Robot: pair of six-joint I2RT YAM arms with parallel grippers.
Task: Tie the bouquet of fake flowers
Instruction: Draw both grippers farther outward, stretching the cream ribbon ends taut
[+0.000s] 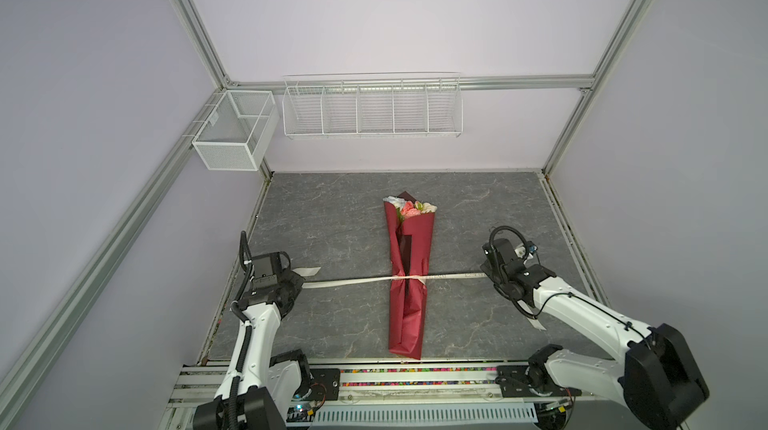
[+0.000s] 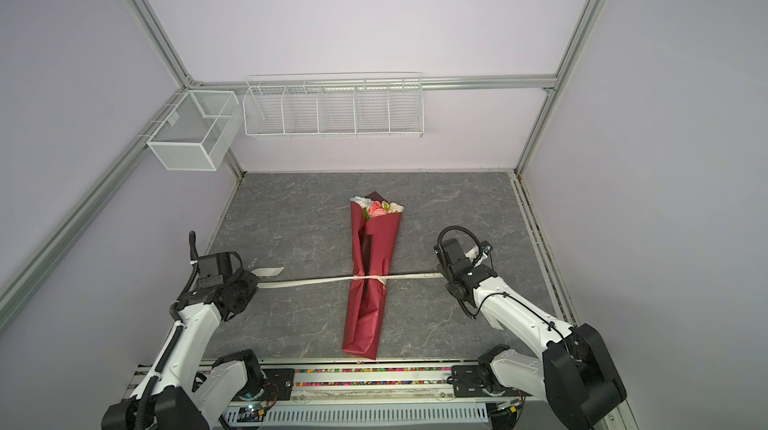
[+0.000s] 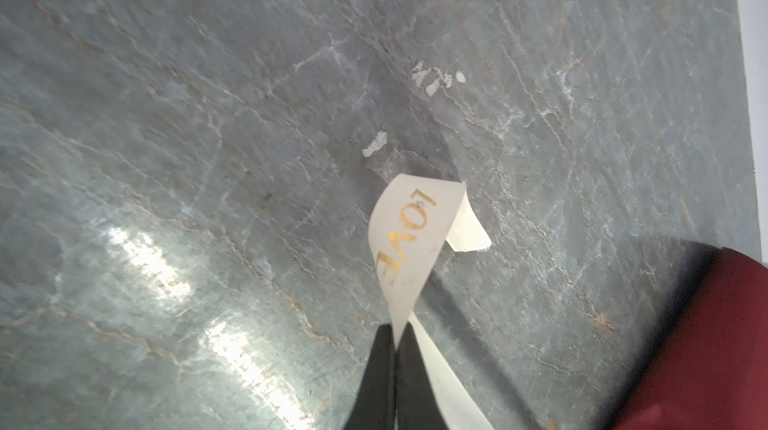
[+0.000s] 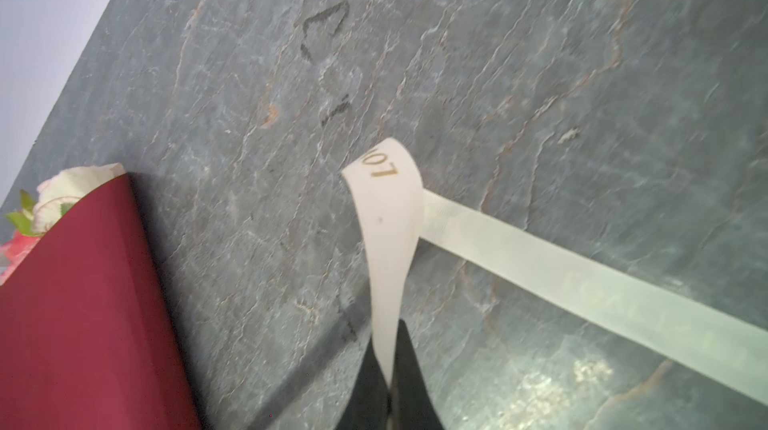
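Bouquet (image 1: 417, 241) (image 2: 376, 249) lies flat mid-worktop, between the two arms. It is a long, narrow cone of matte dark-red paper with creased, folded edges and a dark slit down the front. Its long axis runs near-to-far. The flower heads (pink, cream, pale blue, a bit of green leaf) are at the far end, pointing to the back wall. The narrow stem end points to the robot base, close to the near worktop edge.

The worktop (image 1: 332, 220) is grey and slate-look, with pale and rusty veins and glossy glare patches in the wrist views.

The ribbon (image 1: 357, 280) (image 2: 316, 280) is flat cream tape, and a fine ribbed weave shows in the right wrist view (image 4: 540, 266). Gold "LOVE" print reads in the left wrist view (image 3: 405, 241). It runs taut left-right, square across the bouquet below mid-length, and the paper is creased where it crosses, with a small twist there.

Left jaws are black and tapered, clenched on the ribbon's left part; a short curled tail sits just past them. Right jaws are clenched on the ribbon's right part, and the ribbon folds over past the tips. A loose tail trails near the right arm.

A white wire rack (image 1: 372, 116) hangs on the back wall. A white mesh box (image 1: 232, 133) sits at the left corner.
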